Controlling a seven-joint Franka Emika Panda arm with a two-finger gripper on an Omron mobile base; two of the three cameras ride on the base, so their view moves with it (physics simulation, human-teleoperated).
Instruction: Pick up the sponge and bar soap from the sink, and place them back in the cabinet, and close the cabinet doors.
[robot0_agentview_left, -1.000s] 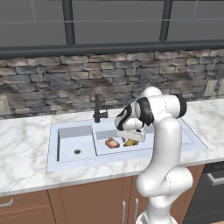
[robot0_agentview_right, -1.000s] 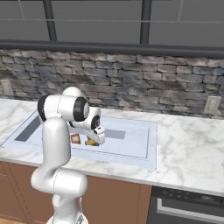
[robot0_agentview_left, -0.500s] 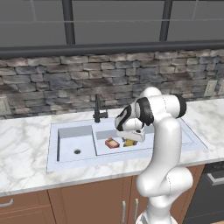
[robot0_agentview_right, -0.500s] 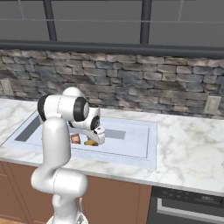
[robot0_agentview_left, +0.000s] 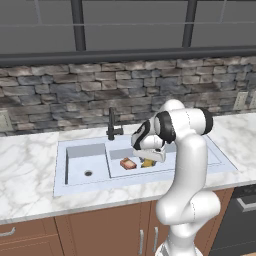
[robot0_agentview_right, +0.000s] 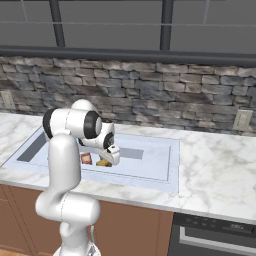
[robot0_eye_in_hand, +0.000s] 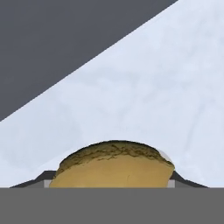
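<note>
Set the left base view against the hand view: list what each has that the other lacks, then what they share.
Left base view alone: the black faucet, the bar soap lying in the sink's right basin, the round drain in the left basin, the marble counter and the stone backsplash.

Hand view alone: a close look at the sponge's rough yellow-olive face, with a dark finger at each side of it.

Shared: the sponge and the pale sink.

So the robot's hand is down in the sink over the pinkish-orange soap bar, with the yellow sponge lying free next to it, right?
Not quite: it is the other way round. The gripper is down in the sink over the sponge, as the hand view shows between its fingertips. The bar soap lies free beside it in the left base view.
</note>
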